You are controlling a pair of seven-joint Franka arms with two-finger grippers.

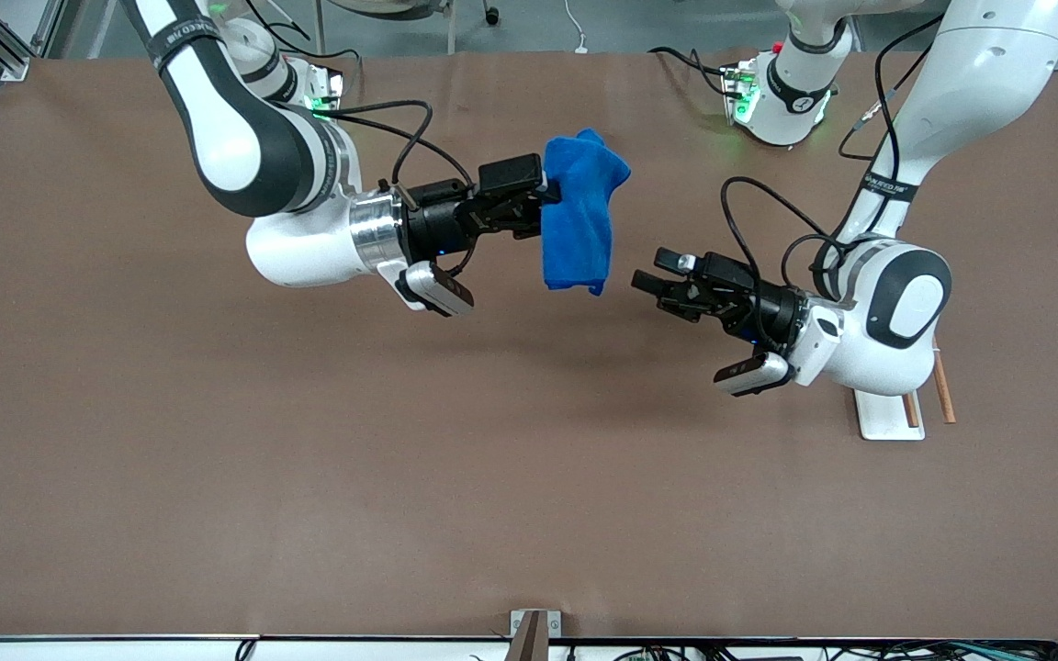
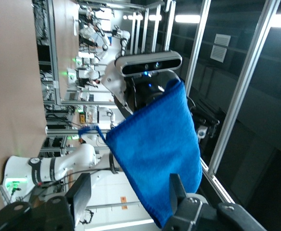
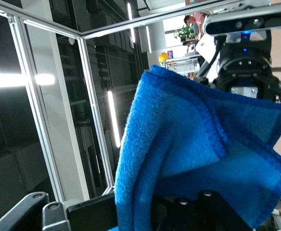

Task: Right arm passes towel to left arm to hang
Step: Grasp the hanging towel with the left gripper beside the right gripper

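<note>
My right gripper [image 1: 551, 195] is shut on the bright blue towel [image 1: 579, 213] and holds it in the air over the middle of the brown table [image 1: 217, 459]. The towel hangs down from the fingers in loose folds. It covers the lower middle and right of the right wrist view [image 3: 198, 159]. My left gripper [image 1: 647, 275] is open and empty, pointing at the towel with a small gap between them. In the left wrist view the towel [image 2: 154, 149] hangs just ahead of my open fingers [image 2: 80, 192], its small loop [image 2: 89, 129] at one corner.
A white stand with wooden rods [image 1: 896, 413] sits on the table under the left arm's elbow. The arm bases and cables stand along the table's edge farthest from the front camera.
</note>
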